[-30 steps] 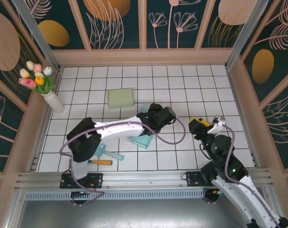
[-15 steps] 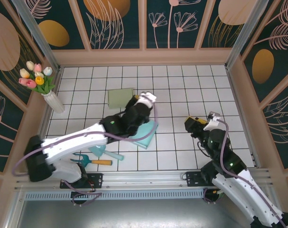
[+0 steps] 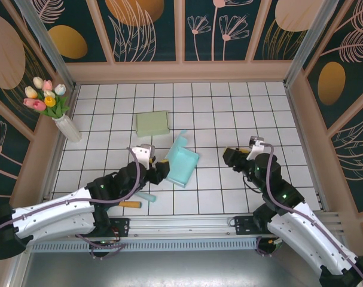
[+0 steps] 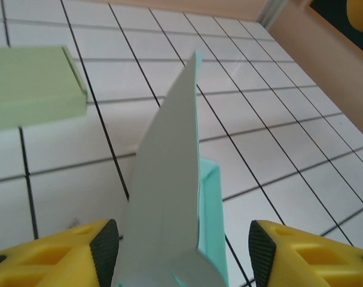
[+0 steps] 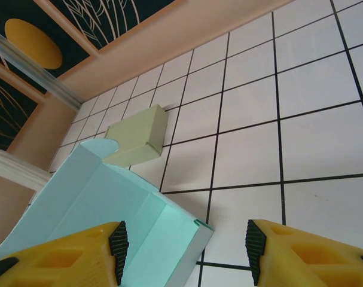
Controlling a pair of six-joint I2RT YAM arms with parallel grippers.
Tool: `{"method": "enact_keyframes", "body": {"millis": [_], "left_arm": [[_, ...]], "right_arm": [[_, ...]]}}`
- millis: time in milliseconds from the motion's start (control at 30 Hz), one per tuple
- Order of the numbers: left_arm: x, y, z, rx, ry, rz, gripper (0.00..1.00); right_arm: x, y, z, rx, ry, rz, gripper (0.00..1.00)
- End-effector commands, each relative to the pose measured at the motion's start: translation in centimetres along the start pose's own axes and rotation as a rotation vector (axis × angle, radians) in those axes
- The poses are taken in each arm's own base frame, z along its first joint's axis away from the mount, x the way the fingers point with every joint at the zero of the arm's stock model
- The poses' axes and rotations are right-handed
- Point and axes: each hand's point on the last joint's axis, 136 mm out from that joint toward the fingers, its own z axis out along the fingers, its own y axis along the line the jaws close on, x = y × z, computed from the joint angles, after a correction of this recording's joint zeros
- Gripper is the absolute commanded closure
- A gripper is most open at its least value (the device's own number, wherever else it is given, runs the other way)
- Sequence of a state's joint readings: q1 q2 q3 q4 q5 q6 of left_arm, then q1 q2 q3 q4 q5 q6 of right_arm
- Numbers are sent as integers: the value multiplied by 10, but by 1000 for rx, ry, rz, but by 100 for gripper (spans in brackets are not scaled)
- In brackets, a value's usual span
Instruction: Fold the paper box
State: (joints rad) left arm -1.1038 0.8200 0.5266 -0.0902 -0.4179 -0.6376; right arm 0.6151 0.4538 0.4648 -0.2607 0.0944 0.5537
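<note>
The teal paper box [image 3: 184, 161] lies at the middle of the tiled table, its lid flap [image 3: 179, 142] standing up. My left gripper [image 3: 159, 169] is at the box's left side. In the left wrist view the pale flap [image 4: 169, 179] rises between the open jaws of the left gripper [image 4: 181, 245], close to the left finger [image 4: 103, 242], with a wide gap to the right one. My right gripper [image 3: 230, 156] hovers open a tile to the right of the box. In the right wrist view the right gripper [image 5: 187, 245] faces the box's open teal inside [image 5: 109, 203], holding nothing.
A shut light-green box [image 3: 152, 123] lies just behind the teal one and appears as a green box [image 5: 136, 137] in the right wrist view. A vase of tulips [image 3: 64, 122] stands at the left wall. A teal tool and an orange-handled tool [image 3: 130, 203] lie near the front left.
My left arm has drawn back from over the box toward the near left and its jaws have widened. The lid flap now stands upright. The right gripper has moved left toward the box.
</note>
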Motion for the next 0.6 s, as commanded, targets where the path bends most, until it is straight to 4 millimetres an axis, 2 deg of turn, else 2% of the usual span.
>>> {"method": "enact_keyframes", "body": {"millis": [0,100,200,333,567], "left_arm": [[9,-6,1,69,-5,-76,39],[25,-4,4,89,31,-69,37],[31,-4,4,98,49,-68,30],[38,-3,7,93,76,-73,30],[56,17,26,-25,98,-71,32]], "right_arm": [[-6,14,3,-55,-10,-46,42],[2,16,13,-59,34,-102,42],[8,16,26,-49,73,-138,42],[12,15,42,-32,102,-153,42],[17,14,52,-25,116,-145,42]]}}
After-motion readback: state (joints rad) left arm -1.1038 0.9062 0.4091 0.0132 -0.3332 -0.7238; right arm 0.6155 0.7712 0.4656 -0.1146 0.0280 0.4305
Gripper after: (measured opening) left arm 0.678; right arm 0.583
